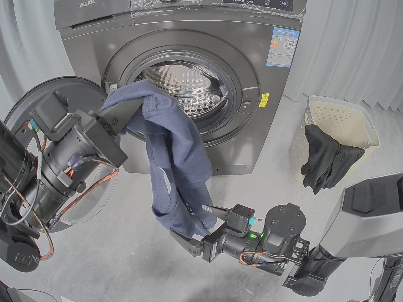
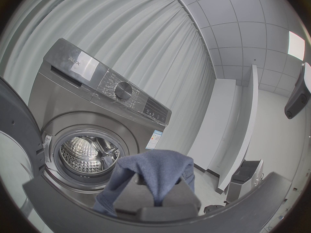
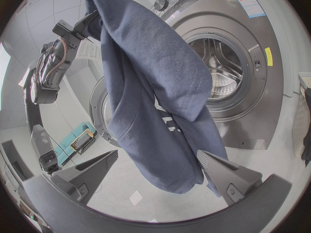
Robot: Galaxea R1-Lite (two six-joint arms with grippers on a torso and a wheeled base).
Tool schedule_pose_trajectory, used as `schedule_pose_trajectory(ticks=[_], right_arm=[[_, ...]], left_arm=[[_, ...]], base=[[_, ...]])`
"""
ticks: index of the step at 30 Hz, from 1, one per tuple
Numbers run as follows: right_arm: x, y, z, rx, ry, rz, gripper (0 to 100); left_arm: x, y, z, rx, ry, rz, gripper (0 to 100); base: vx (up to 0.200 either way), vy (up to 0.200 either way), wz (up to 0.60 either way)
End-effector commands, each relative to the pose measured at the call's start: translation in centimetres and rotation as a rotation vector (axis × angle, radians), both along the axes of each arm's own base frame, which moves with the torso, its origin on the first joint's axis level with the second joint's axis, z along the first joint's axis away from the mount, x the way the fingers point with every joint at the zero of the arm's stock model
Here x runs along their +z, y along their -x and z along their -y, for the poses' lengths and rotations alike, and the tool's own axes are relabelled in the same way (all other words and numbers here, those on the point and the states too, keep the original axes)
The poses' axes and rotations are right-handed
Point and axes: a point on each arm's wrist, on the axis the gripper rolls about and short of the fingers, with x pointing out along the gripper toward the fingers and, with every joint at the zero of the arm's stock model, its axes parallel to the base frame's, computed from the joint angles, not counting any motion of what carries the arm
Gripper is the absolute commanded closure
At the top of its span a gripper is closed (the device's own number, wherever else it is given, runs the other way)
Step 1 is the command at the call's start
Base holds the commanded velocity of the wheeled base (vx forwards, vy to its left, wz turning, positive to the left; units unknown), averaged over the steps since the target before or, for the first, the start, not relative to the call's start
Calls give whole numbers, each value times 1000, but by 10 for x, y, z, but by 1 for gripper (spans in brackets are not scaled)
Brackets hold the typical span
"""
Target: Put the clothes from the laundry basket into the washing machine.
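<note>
We see bright, even light from a ceiling panel (image 2: 296, 45); glare glints in the drum (image 1: 187, 82); wrist views curve at their edges.

walls: grey pleated curtain (image 1: 348, 34) | floor (image 1: 126, 252): pale grey | ceiling (image 2: 246, 23): tiled, lit panel (image 2: 296, 45) | far: teal sofa (image 3: 69, 139)

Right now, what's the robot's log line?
left gripper: shut on blue shirt; right gripper: open at its hem; washer: door open; basket: black cloth on rim
</note>
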Motion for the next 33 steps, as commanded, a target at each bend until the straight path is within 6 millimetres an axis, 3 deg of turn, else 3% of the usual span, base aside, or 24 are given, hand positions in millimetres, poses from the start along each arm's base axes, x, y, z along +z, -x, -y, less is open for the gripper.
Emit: schedule_pose_trajectory(ticks=[1,6,12,23,33], right_arm=[[-8,1,-3,7,16,-12,0],[-16,-7,-9,-2,24,-12,0],[-23,-40,-8,-80,13,12,0],[-19,-89,-5,-157,-21,78,0],[-31,-112,-26,-147,-40,113,0]], left_arm=[[0,0,0,0,0,1,100],[1,1,0,-2,3,5,100],[1,4,4,-26,3,5,100],[3,9,5,-40,7,11,100],[2,11,7,-55,7,11,100]], base=[[0,0,0],[0,0,0],[0,0,0],[0,0,0],[0,0,0]])
